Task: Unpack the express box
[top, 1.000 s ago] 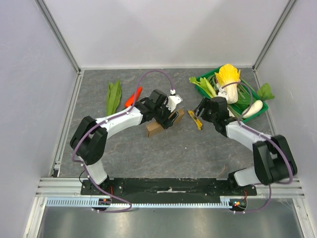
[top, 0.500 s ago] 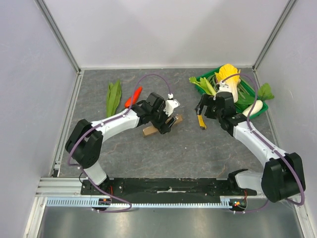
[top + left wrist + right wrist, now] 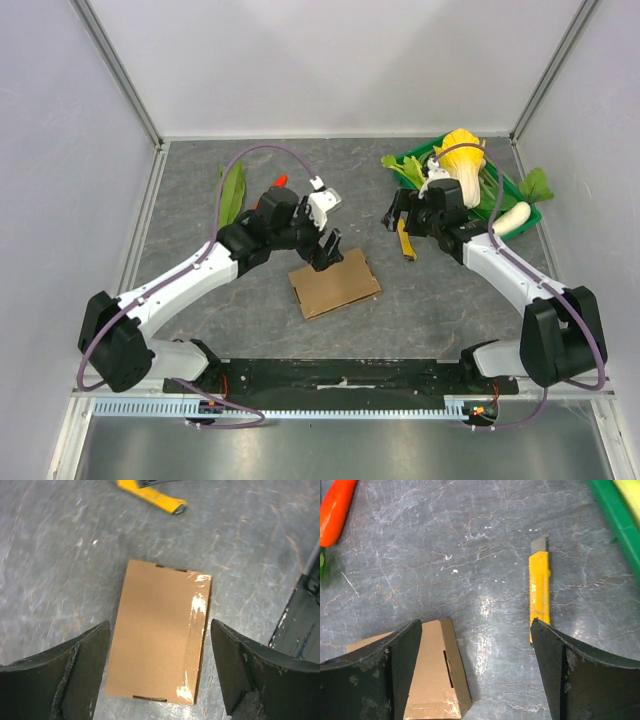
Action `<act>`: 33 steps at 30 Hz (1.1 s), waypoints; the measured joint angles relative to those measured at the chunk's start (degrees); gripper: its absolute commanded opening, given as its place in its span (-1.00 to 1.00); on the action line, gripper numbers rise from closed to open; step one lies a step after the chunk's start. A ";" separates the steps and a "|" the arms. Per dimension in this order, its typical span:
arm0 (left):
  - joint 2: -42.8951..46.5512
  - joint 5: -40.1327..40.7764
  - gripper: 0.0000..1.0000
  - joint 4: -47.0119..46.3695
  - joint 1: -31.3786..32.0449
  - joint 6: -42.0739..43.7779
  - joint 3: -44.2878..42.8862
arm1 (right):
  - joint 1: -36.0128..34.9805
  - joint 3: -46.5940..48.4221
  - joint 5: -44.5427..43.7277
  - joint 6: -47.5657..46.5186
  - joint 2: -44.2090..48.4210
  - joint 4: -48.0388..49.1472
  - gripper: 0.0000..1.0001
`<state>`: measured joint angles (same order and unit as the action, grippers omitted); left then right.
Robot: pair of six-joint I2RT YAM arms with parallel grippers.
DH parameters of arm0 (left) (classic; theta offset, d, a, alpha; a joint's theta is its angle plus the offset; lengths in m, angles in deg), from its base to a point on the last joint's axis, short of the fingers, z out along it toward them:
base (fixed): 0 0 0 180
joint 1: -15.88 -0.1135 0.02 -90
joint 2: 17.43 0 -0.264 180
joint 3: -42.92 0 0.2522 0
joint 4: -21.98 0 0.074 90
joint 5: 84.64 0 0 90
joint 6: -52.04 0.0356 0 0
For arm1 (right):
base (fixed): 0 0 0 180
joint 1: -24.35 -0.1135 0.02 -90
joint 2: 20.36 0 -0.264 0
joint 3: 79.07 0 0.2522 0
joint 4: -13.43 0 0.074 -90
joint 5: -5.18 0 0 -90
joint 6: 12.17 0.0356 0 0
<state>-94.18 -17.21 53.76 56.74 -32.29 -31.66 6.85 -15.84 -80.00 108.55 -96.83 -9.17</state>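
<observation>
The box (image 3: 335, 284) lies now flat on the table (image 3: 440, 310), in the lower centre of the top view. A second ago it stood tilted on one edge, higher in the frame, under the left gripper (image 3: 328, 250). This gripper has let it go: its fingers stand wide apart and hang well above the box, with nothing between them. In the left wrist view the box shows its broad face, closed, with shiny tape along its right edge.

The right gripper (image 3: 476, 630) has also opened and holds nothing. The knife (image 3: 540, 592) lies on the table just beside its right finger, the blade pointing to the top of the frame, near the green crate (image 3: 520, 215). Half a second ago the knife was right at this gripper.

For the task this looks like a repositioning. The box is laid with the taped seam reachable, but it is not yet opened
</observation>
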 measured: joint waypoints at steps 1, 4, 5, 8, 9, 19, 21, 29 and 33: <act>1.09 3.19 0.38 -0.61 0.04 -1.97 1.07 | -0.33 0.33 0.20 -0.20 -0.81 0.09 0.74; 1.57 11.19 0.16 0.15 -0.02 -8.07 3.67 | -1.99 1.79 0.72 -0.61 -3.80 0.37 0.49; 1.31 13.66 0.12 1.36 -0.17 -10.27 4.66 | -2.89 2.43 0.79 -0.68 -5.01 0.28 0.41; 1.03 18.29 -0.18 4.90 -0.35 -16.96 7.19 | -5.68 4.26 0.59 -0.92 -8.26 0.39 -0.12; 1.07 19.85 -0.27 6.16 -0.46 -20.00 8.48 | -6.86 4.63 -0.20 -0.74 -9.11 0.31 -0.20; 2.38 28.61 -0.78 15.02 -1.75 -36.68 15.89 | -10.64 4.44 -8.68 -0.83 -10.91 -3.28 -0.56; 2.19 28.81 -0.80 15.50 -1.88 -37.64 15.93 | -11.04 4.09 -9.22 -1.03 -11.58 -3.96 -0.56; -5.60 22.43 -0.86 13.35 -3.56 -36.57 15.80 | -14.93 3.41 -7.89 -2.19 -15.89 -6.51 -0.60; -8.70 17.64 -0.87 11.50 -6.82 -35.17 14.67 | -16.13 3.37 -6.56 -2.56 -16.83 -7.63 -0.60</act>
<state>-102.88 0.43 65.26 49.92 -67.46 -17.00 -9.28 -12.47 -86.55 105.99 -113.66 -16.80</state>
